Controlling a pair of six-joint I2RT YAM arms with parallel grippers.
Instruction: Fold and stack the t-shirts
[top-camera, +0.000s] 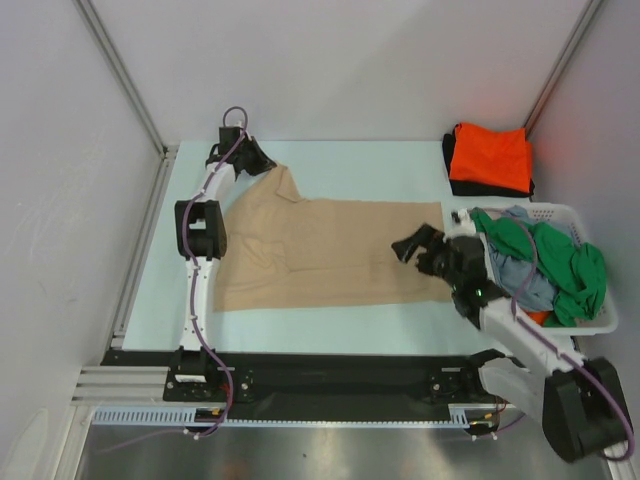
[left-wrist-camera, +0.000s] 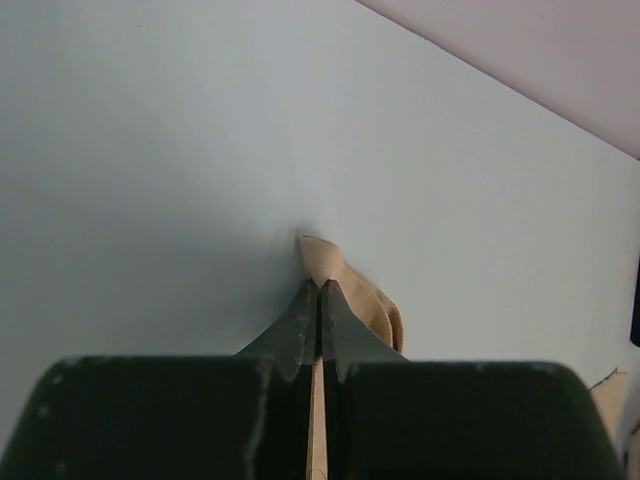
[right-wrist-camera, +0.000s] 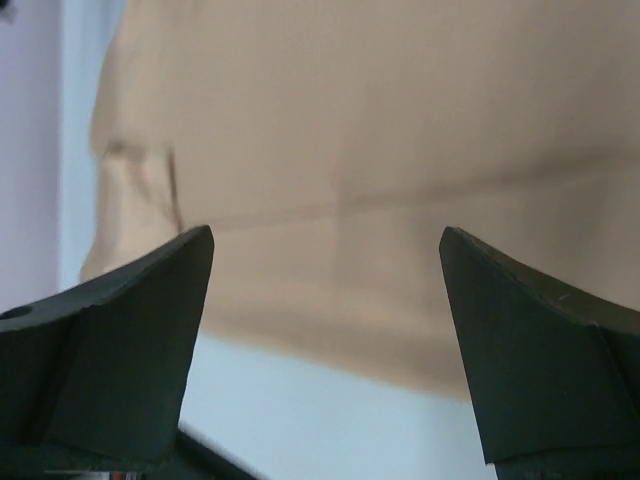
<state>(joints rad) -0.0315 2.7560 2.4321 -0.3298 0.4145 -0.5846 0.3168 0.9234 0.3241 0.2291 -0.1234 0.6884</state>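
Pinching tan t-shirt at its far-left end: left tool, pressed together on cloth, near tabletop's far-left corner. Shirt lies spread across mid-tabletop. Right tool spread wide over its right end, holding nothing. Orange t-shirt on black t-shirt, far-right corner.
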